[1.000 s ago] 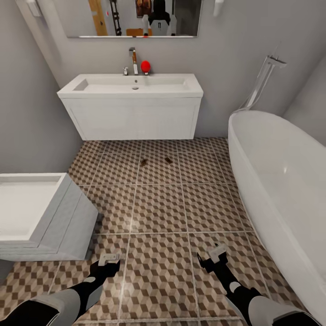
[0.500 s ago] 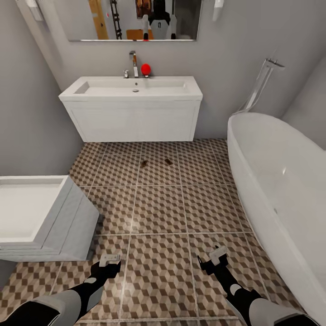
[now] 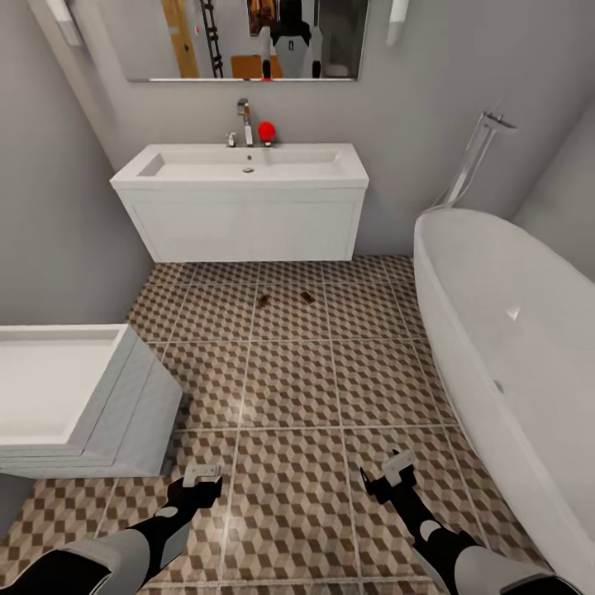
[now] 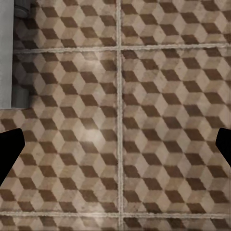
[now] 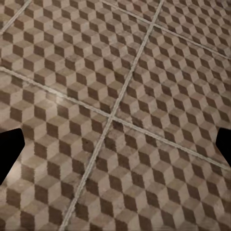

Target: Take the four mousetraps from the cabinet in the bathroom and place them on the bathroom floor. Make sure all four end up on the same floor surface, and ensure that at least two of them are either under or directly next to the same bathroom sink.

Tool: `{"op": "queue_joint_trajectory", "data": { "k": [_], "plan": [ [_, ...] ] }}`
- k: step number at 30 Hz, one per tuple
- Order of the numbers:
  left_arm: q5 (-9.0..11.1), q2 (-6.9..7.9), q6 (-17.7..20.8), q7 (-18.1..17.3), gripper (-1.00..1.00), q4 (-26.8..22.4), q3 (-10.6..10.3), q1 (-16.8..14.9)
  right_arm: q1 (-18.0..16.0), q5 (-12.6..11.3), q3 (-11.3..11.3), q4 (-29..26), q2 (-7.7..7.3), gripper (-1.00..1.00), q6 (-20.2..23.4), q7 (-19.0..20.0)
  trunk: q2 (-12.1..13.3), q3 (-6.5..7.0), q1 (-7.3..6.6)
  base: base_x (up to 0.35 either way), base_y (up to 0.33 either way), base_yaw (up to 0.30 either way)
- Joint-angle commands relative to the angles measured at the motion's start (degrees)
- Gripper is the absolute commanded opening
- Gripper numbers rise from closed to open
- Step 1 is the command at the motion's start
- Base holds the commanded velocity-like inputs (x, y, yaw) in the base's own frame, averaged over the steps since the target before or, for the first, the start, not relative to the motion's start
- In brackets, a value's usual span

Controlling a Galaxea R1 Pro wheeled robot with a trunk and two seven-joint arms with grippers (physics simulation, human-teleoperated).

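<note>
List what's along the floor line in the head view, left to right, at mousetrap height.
Cabinet → left mousetrap → right mousetrap → bathtub. Both mousetraps lie on the bathroom floor in front of the sink.

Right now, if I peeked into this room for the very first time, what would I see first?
Probably the big white bathtub along the right wall, and the white sink straight ahead under a mirror, with a bright red thing by its tap. Then the bathroom floor with its busy brown cube pattern, where two tiny mousetraps lie in front of the sink.
</note>
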Motion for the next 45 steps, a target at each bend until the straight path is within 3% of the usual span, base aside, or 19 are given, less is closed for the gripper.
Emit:
{"op": "queue_joint_trajectory", "data": {
  "k": [1, 21, 24, 30, 35, 37, 38, 45],
  "plan": [
    [0.39, -0.03, -0.34, 0.06, 1.0, 0.22, -0.49, -0.08, 0.01, 0.56, 0.16, 0.04, 0.0, 1.0, -0.08, -0.52, 0.39, 0.15, -0.23, 0.0, 0.0, 0.0],
    [0.36, -0.06, -0.34, 0.06, 1.0, 0.22, -0.49, -0.01, 0.2, 0.56, 0.16, 0.07, -0.13, 1.0, -0.08, -0.71, 8.41, 3.74, -4.62, 0.0, 0.0, 0.0],
    [0.36, 0.12, -0.35, 0.06, 1.0, 0.24, -0.49, -0.01, 0.31, 0.56, 0.16, 0.11, -0.68, 1.0, -0.1, -0.76, 9.62, 4.28, -5.28, 0.0, 0.0, 0.0],
    [0.43, 1.38, -0.41, 0.06, 1.0, 0.3, -0.49, 0.09, 1.27, 0.45, 0.16, 0.13, -3.48, 1.0, -0.79, -0.74, 12.02, 5.36, -6.6, 0.0, 0.0, 0.0],
    [0.43, 3.27, -0.44, 0.01, 1.0, 0.3, -0.48, 0.49, 1.79, -1.54, 0.16, 0.13, -5.13, 1.0, -2.1, -0.68, 14.03, 6.25, -7.69, 0.0, 0.0, 0.0],
    [0.42, 4.01, -0.39, -0.14, 1.0, 0.3, -0.49, 0.7, 1.94, -4.57, 0.16, 0.13, -5.51, 1.0, -2.45, -0.52, 14.83, 6.61, -8.13, 0.0, 0.0, 0.0],
    [0.41, 4.05, -0.39, -0.31, 1.0, 0.3, -0.49, 0.72, 1.97, -5.0, 0.16, 0.13, -5.52, 1.0, -2.49, -0.5, 15.23, 6.79, -8.35, 0.0, 0.0, 0.0],
    [0.44, 1.7, -0.21, -2.39, 1.0, 0.23, -0.49, 0.86, 2.07, -6.64, 0.16, 0.13, -5.08, 1.0, -2.55, -0.44, 18.04, 8.05, -9.89, 0.0, 0.0, 0.0]
  ]
}}
